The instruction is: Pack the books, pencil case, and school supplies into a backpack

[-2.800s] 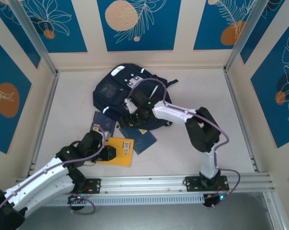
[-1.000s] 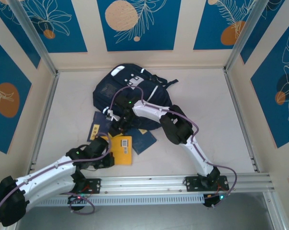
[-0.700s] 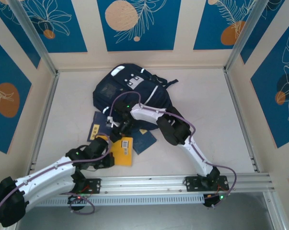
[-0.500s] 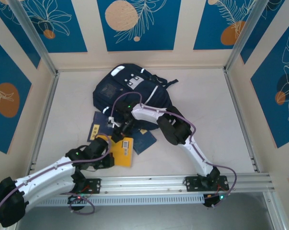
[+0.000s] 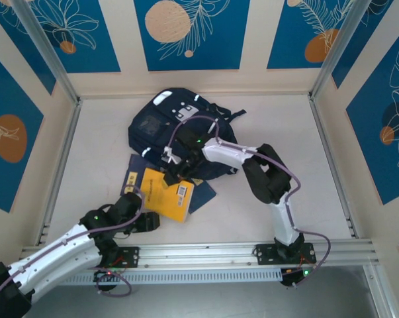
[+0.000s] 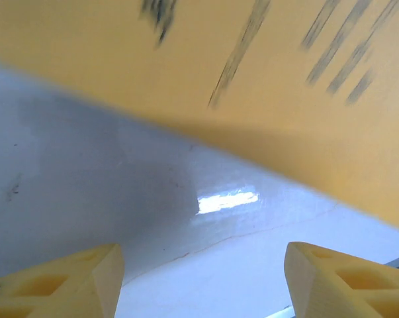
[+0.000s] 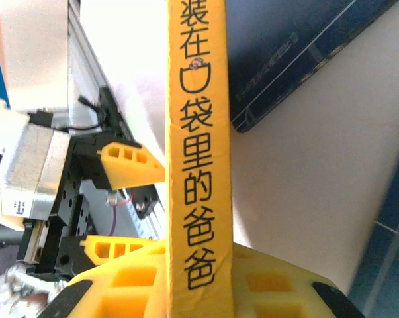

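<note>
The orange-yellow book [image 5: 165,194] is tilted up off the table, its far edge in my right gripper [image 5: 175,171], which is shut on it. In the right wrist view its spine [image 7: 194,99] with black print runs down between the yellow fingers [image 7: 278,295]. My left gripper [image 5: 148,222] stands open just in front of the book's near edge, holding nothing; its fingers [image 7: 130,162] also appear past the spine. From the left wrist, the book [image 6: 219,53] hangs above the bare table between the fingertips [image 6: 73,278]. Navy books [image 5: 136,173] [image 5: 204,191] lie under and beside it. The navy backpack [image 5: 176,122] lies just behind.
The aluminium rail [image 5: 206,255] runs along the near edge with both arm bases on it. Walls and corner posts [image 5: 60,73] close in the table. Open tabletop [image 5: 292,165] lies to the right of the backpack.
My left gripper has opened, let go of the orange-yellow book and drawn back slightly. The right gripper has shut on the book and pulled it up and right, toward the backpack.
</note>
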Tool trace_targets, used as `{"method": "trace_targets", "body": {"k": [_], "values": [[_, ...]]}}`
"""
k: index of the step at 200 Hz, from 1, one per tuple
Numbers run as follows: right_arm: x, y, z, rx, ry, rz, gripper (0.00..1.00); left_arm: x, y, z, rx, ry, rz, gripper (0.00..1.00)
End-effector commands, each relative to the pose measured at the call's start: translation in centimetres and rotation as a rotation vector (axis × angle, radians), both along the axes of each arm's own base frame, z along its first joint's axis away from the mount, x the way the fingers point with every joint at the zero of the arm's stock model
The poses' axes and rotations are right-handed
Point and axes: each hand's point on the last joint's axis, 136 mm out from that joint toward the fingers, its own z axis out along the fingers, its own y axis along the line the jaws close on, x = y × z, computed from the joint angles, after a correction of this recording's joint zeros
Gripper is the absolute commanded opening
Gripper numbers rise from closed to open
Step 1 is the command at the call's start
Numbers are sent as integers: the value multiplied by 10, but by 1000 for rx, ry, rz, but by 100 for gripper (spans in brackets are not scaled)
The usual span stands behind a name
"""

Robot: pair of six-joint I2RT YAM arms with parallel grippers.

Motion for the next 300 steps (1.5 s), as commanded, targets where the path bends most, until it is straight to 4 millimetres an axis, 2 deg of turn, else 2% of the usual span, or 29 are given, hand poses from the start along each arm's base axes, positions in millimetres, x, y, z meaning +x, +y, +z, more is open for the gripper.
{"method": "trace_targets", "body": {"k": [1,29,44,60,80,117,156,184,221,243,275,287,300], "values": [[11,-9,36,38,-94,-82,0,18,-7,53,-19,-113,-17,69],[22,-32,69,92,-164,-203,0,33,-17,108,-100,-223,-4,83],[24,-44,91,159,-178,-261,0,41,-25,136,-165,-288,-4,86],[23,-56,113,240,-191,-317,0,52,-33,159,-228,-335,14,90],[16,-69,138,346,-197,-371,0,66,-42,177,-291,-338,46,93],[2,-90,175,502,-193,-440,0,90,-62,195,-402,-315,65,100],[-16,-103,202,633,-169,-460,0,110,-82,215,-517,-315,47,100],[-25,-113,216,698,-161,-488,0,114,-96,224,-585,-305,20,100],[-28,-123,233,793,-138,-534,0,115,-105,237,-652,-317,-5,100],[-29,-128,240,815,-134,-553,0,115,-106,242,-666,-321,-13,100],[-28,-127,237,815,-90,-556,0,114,-114,251,-732,-306,-26,100],[-26,-126,234,808,-79,-562,0,113,-118,256,-764,-301,-38,97],[-25,-126,228,790,-79,-566,0,111,-120,264,-793,-312,-56,87]]}}
